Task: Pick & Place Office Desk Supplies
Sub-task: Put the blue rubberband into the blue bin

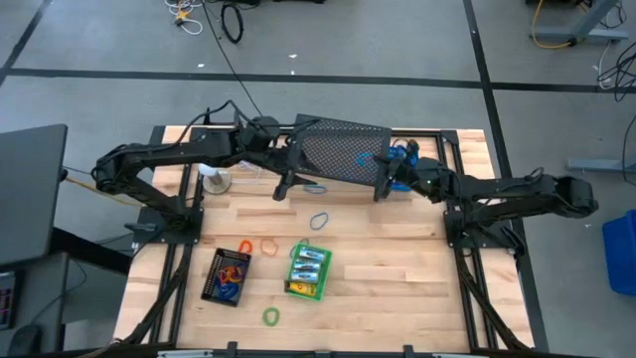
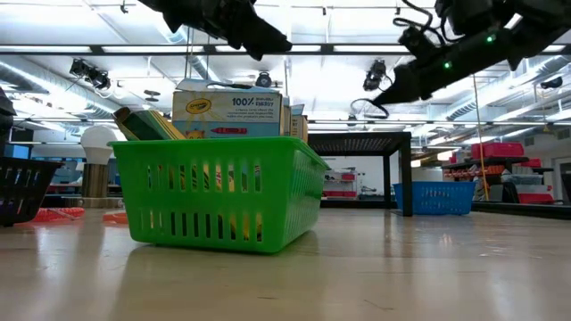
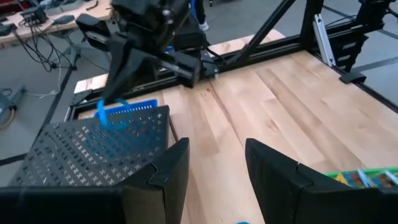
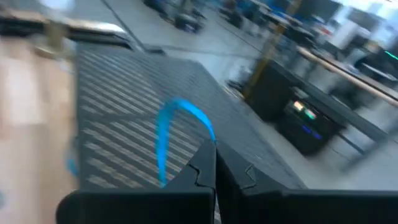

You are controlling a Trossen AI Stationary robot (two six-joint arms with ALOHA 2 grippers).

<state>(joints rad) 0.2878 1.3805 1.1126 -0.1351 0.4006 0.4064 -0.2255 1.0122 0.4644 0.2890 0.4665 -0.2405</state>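
My right gripper (image 1: 381, 185) is shut on a blue loop (image 4: 165, 137) over the right end of a black mesh tray (image 1: 338, 149) at the table's far side. My left gripper (image 3: 217, 168) is open, holds nothing and hovers over bare wood by the tray's left end (image 1: 284, 187). Yellow crayon boxes (image 2: 227, 111) stand in a green basket (image 1: 308, 270). Several coloured loops lie in a small black basket (image 1: 227, 276). More loops lie loose on the wood: a blue one (image 1: 314, 188), a grey-blue one (image 1: 318, 221), an orange one (image 1: 268, 246) and a green one (image 1: 270, 316). My right gripper pinches the blue loop between its two shut fingers at one end of the loop (image 4: 208, 132). The rest of the loop (image 4: 163, 146) stands out past the fingertips, lifted clear above the black mesh tray (image 4: 124, 112).
A white bulb on a base (image 1: 214, 179) stands near the left arm. Something blue (image 1: 402, 154) sits behind the tray by the right gripper. A black frame (image 1: 452, 149) borders the table. Open wood lies at the near right (image 1: 397, 288).
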